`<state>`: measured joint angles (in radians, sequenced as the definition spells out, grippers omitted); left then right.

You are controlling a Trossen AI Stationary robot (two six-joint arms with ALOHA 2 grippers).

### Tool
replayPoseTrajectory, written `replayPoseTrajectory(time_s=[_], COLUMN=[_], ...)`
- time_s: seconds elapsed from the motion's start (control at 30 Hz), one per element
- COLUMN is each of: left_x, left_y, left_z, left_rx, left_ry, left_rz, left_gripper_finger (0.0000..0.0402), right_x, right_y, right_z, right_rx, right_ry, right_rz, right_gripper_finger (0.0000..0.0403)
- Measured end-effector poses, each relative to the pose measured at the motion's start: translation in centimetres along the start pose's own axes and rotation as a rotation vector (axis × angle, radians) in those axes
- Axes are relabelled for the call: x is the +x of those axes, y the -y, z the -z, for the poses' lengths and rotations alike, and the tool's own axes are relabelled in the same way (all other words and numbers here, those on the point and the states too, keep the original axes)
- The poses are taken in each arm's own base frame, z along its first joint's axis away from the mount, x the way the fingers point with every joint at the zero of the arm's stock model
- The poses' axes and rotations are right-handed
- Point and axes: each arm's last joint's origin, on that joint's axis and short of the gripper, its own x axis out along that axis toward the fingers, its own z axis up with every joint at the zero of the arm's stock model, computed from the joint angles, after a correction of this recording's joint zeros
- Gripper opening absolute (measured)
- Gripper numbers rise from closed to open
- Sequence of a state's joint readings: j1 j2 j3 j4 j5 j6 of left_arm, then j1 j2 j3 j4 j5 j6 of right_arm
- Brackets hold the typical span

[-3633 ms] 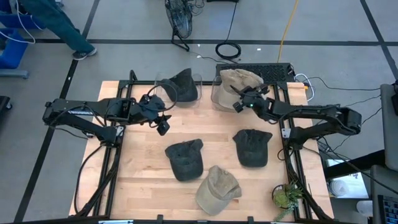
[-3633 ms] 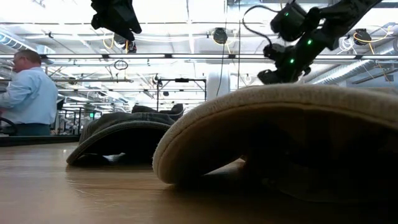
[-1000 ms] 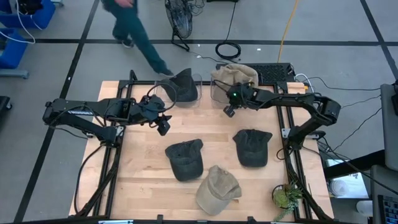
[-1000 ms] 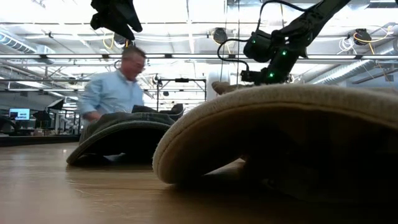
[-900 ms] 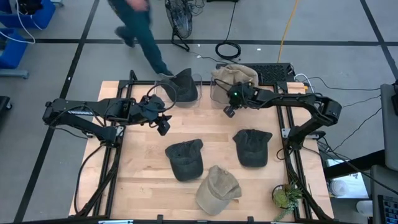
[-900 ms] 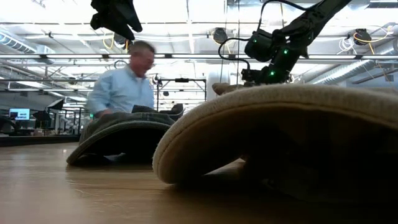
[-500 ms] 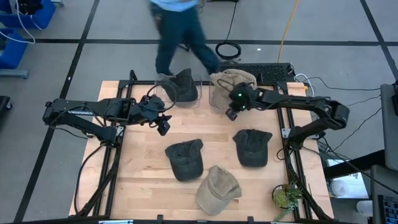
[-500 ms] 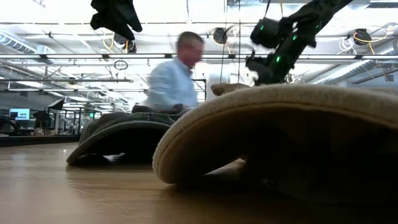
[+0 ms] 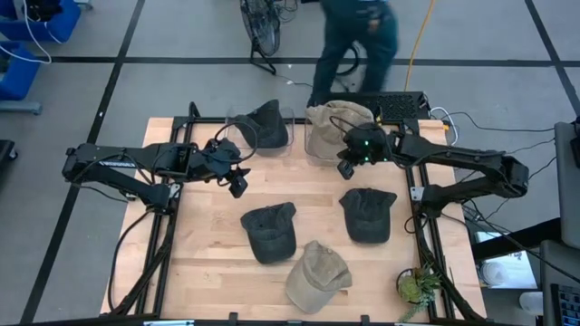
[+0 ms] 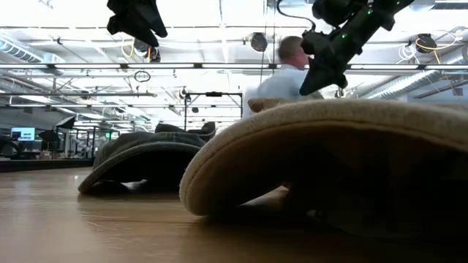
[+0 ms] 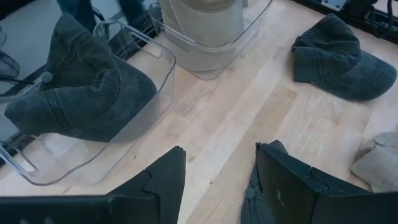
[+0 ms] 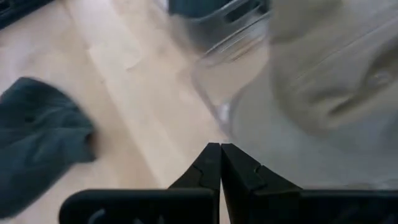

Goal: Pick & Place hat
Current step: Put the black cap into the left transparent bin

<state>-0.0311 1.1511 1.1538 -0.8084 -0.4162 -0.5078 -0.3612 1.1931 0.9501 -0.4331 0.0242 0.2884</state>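
A tan hat [image 9: 340, 118] sits in a clear bin [image 9: 314, 145] at the table's far edge, seen through the bin wall in the right wrist view [image 12: 323, 81]. A dark hat [image 9: 265, 125] lies in the clear bin beside it. Two dark hats [image 9: 269, 231] [image 9: 367, 214] and a second tan hat [image 9: 317, 276] rest flat on the table. My right gripper [image 9: 344, 168] [image 12: 220, 155] hovers shut just near of the tan hat's bin, touching nothing. My left gripper [image 9: 237, 185] [image 11: 217, 180] hangs open above the table, near the dark hat's bin [image 11: 81, 93].
A person [image 9: 358, 41] walks on the floor beyond the table's far edge. A potted plant [image 9: 419, 285] stands at the near right corner. Bare wood [image 9: 204, 263] shows on the table's near left part. In the low view the tan hat [image 10: 329, 146] fills the foreground.
My right gripper has drawn a little toward the table's left and near side. The tan hat has stayed in its bin. The person behind the table has walked from left to right.
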Motion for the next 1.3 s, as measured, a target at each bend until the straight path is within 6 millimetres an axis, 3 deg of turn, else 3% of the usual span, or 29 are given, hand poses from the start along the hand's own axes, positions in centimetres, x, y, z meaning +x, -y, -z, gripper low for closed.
replayPoseTrajectory(time_s=[0.23,0.4,0.5,0.6,0.73,0.93,1.3], left_x=[0.0,0.6,1.9,3.1,3.6,3.5,6.8], left_y=[0.0,0.2,0.2,-0.2,-1.0,-1.6,-2.2], left_z=[-0.2,0.2,2.3,5.6,9.4,12.8,17.8], left_rx=[0.001,-0.107,-0.169,-0.248,-0.367,-0.46,-0.496], left_ry=[0.013,-0.029,-0.116,-0.215,-0.3,-0.328,-0.333], left_rz=[0.004,0.051,0.051,0.023,0.031,0.189,0.414], left_gripper_finger=[0.0195,0.0195,0.0195,0.0195,0.0195,0.0195,0.0195], right_x=[0.2,0.4,0.5,0.4,0.4,0.2,0.0], right_y=[-3.7,-5.3,-5.8,-6.0,-6.4,-6.8,-7.6], right_z=[1.2,1.5,1.6,1.8,2.0,2.2,2.6], right_rx=[0.003,0.011,0.031,0.056,0.091,0.131,0.202], right_ry=[-0.035,-0.006,0.006,0.002,-0.005,0.026,0.042], right_rz=[-0.103,-0.121,-0.111,-0.115,-0.126,-0.076,-0.061], right_gripper_finger=[0.0,0.0,0.0,0.0,0.0,0.0,0.0])
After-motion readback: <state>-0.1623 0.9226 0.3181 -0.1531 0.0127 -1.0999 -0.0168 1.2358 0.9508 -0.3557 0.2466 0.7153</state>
